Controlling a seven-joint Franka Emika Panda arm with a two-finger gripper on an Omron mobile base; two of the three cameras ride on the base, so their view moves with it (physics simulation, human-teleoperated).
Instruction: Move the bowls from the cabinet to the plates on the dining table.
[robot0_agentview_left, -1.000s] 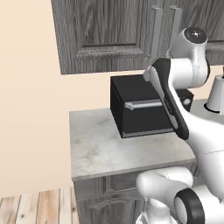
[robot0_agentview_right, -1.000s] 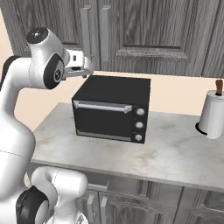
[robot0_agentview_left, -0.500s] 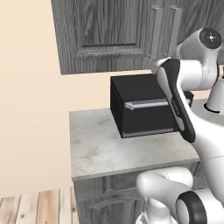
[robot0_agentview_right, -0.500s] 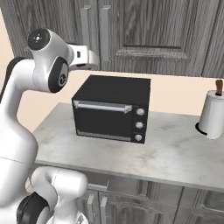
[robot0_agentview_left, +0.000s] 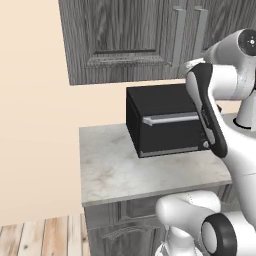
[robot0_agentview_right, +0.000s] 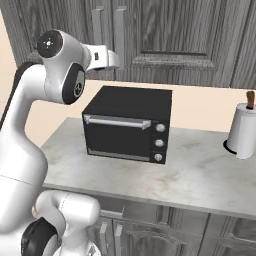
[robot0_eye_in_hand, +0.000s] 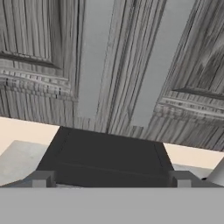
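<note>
Two closed doors of the cabinet (robot0_agentview_left: 130, 40) span the wall above everything, dark grey wood grain with raised panels, and their two long pale bar handles (robot0_eye_in_hand: 94, 57) run side by side where the doors meet. The bowls are out of sight behind them. Below, a marble-topped bench (robot0_agentview_right: 200, 175) carries a black oven (robot0_agentview_right: 127, 125) and, off toward its far end, a paper towel roll (robot0_agentview_right: 243, 131) on an upright holder. The white arm (robot0_agentview_right: 30, 145) rises from the base, bends at a raised elbow and reaches forward at the height of the doors' lower edge. Its hand (robot0_eye_in_hand: 111, 177) points at the two handles above the oven, fingers spread wide and grasping nothing, apart from the doors.
</note>
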